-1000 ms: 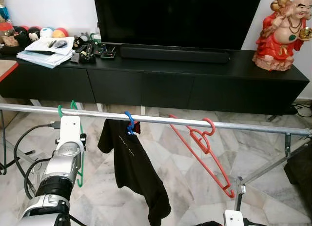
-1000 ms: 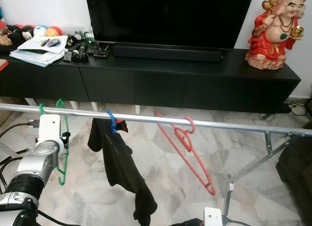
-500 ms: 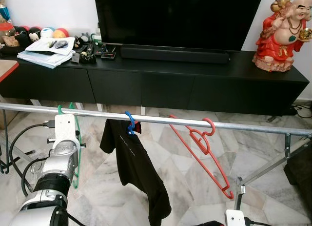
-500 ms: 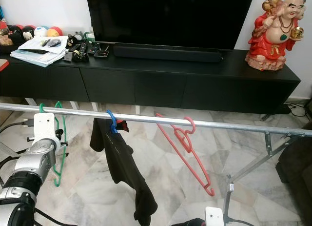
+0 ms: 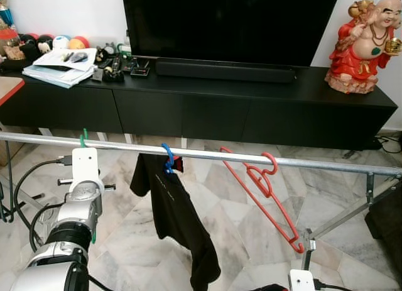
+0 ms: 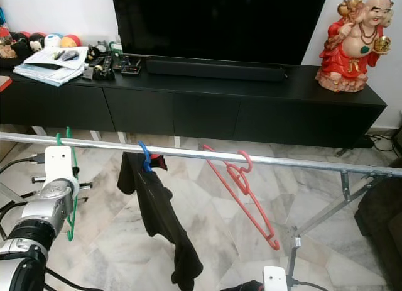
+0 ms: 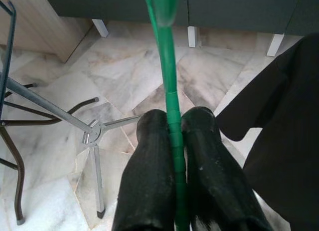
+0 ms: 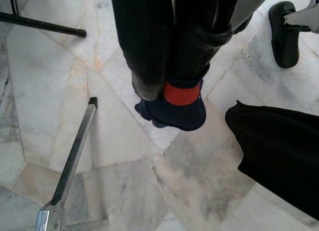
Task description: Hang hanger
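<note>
1. While the head views look down over the metal rail (image 5: 207, 155), the left arm (image 5: 78, 209) is raised just below the rail's left part. The green hanger (image 6: 68, 178) has its hook (image 5: 83, 137) over the rail, and its body hangs down behind the left wrist.
2. Further right on the rail, a blue hanger (image 5: 167, 159) carries a black shirt (image 5: 176, 215). A red hanger (image 5: 267, 197) hangs tilted beyond it, well apart from the green one. Behind the rail stands a black TV bench (image 5: 207, 96) with a red figurine (image 5: 364, 43) at its right end and papers (image 5: 59, 65) at its left.
3. Left wrist view: the left claw (image 7: 175, 141) is closed narrow, both black fingers (image 7: 149, 171) pressed against the green hanger's thin bar, which runs up between them. Marble floor (image 7: 124, 81) and a rack foot (image 7: 92, 138) lie below; the black shirt is at one side.
4. Right wrist view: the right claw (image 8: 172, 46) hangs low over the floor with its fingers together, holding a bunched dark cloth. A red band on the cloth is at the fingertips.
</note>
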`<state>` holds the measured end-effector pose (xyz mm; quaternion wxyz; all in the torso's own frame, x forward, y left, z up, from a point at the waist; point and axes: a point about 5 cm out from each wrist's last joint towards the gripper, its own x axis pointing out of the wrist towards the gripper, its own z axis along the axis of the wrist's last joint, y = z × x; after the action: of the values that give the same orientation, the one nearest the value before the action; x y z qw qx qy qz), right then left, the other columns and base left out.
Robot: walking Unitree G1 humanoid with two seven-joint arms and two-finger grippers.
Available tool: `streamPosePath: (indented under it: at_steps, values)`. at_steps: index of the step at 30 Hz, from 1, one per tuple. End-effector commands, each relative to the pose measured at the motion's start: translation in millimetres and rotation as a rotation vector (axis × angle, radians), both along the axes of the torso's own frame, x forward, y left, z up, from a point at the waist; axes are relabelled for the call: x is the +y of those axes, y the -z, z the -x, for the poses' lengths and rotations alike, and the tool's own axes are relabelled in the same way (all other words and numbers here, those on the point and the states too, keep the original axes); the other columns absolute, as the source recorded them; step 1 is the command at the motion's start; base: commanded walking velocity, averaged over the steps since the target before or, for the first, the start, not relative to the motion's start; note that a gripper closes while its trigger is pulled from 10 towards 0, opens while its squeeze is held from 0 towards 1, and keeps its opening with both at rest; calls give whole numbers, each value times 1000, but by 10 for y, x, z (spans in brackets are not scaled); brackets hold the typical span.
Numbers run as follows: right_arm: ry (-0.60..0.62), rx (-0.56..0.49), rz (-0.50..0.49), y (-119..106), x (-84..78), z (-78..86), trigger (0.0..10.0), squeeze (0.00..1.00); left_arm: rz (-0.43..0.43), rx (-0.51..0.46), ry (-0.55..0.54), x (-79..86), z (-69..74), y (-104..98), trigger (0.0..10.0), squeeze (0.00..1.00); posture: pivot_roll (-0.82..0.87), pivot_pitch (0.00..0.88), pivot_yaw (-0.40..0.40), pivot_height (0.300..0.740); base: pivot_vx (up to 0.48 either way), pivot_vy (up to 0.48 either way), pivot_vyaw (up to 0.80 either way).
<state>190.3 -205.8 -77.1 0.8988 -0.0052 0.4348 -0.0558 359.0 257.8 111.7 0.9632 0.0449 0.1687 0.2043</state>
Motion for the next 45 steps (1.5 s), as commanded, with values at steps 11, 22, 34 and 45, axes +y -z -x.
streamPosePath:
  at_steps: [11,22,34,45]
  values:
    - [-3,-7,7,-15,-27,-17,10000,0,0,22,-3,29,18,41,0,0,-10,68,-65,740,0,0,0]
    - [4,-12,8,-13,-31,-10,10000,0,-56,-107,61,43,43,-161,0,0,2,76,-64,740,0,0,0]
    - [14,-12,8,-9,-43,5,10000,0,-208,-110,224,-57,435,-7,0,0,7,78,-58,740,0,0,0]
    - [16,-13,9,-7,-44,9,10000,0,-129,218,218,84,1044,975,10000,0,5,79,-52,740,0,0,0]
